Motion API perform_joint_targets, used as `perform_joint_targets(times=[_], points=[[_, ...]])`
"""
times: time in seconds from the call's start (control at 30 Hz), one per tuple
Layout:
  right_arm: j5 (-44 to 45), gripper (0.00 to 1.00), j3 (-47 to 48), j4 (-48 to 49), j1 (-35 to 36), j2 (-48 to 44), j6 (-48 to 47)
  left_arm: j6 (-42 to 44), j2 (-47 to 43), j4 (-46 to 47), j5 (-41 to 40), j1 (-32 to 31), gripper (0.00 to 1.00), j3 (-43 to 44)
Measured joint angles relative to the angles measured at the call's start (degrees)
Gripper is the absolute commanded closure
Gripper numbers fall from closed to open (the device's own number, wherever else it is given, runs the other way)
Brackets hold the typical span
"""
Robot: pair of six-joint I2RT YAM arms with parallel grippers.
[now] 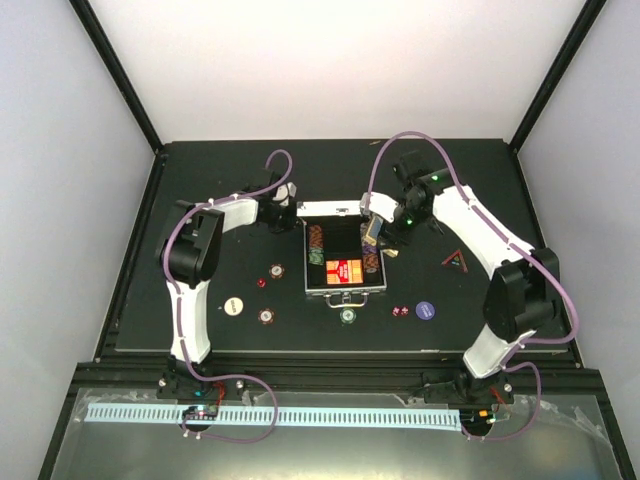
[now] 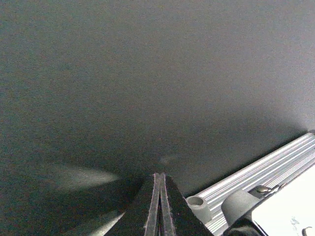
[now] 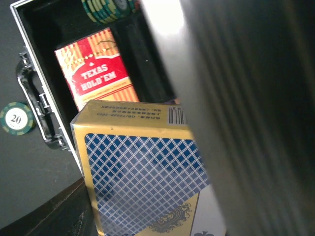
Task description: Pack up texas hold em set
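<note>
Cards are sitting in the right gripper [image 1: 372,232], its jaws clamping a yellow card deck [image 3: 140,167] over the right side of the open briefcase [image 1: 345,292]. From overhead that deck is showing only as a small sliver. The right wrist view is filling with its blue lattice back, with one blurred finger [image 3: 246,98] looming alongside. That same view is showing a red deck [image 3: 96,73] lying in the briefcase's middle compartment and green chips [image 3: 110,9] stacked beyond it. A single green chip [image 3: 15,118] is lying on the table just outside the handle [image 3: 32,93].

The left gripper [image 2: 158,206] is sitting with its jaws pressed fully together, holding nothing, just beside the ribbed lid [image 2: 266,169]. Only its own wrist view is making that plain.

The overhead view alone is taking in the loose pieces on the black table [image 1: 200,165]: a cream chip [image 1: 232,305], a maroon chip [image 1: 276,269], a second maroon chip [image 1: 266,315], a purple chip [image 1: 425,309] and red dice [image 1: 400,311] beside it.
</note>
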Motion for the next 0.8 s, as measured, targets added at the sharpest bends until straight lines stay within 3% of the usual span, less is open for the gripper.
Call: perform_joint_targets(times=[0.1, 0.17, 0.33, 0.4, 0.53, 0.8], points=[[1.0, 0.35, 0.4, 0.3, 0.0, -0.6, -0.1, 0.0, 0.5, 0.0, 1.2, -0.3, 0.97, 0.5], [2.1, 0.35, 0.4, 0.4, 0.0, -1.2, 0.0, 0.3, 0.8, -0.1, 1.7, -0.9, 0.91, 1.0], [6.5, 0.35, 1.5, 1.6, -0.1, -2.3, 1.7, 0.3, -0.3, 0.1, 1.7, -1.8, 0.58, 0.2], [8.2, 0.36, 2.6, 2.4, -0.1, -1.7, 3.2, -0.6, -3.1, 0.0, 1.1, -1.5, 0.51, -2.8], [9.0, 0.36, 5.4, 4.0, 0.0, 1.4, 6.0, -2.1, -11.1, -2.7, 1.2, 0.1, 0.49, -9.5], [6.4, 0.35, 5.3, 5.9, 0.1, 1.9, 6.3, -1.7, -23.9, -4.7, 2.2, 0.3, 0.49, -11.5]])
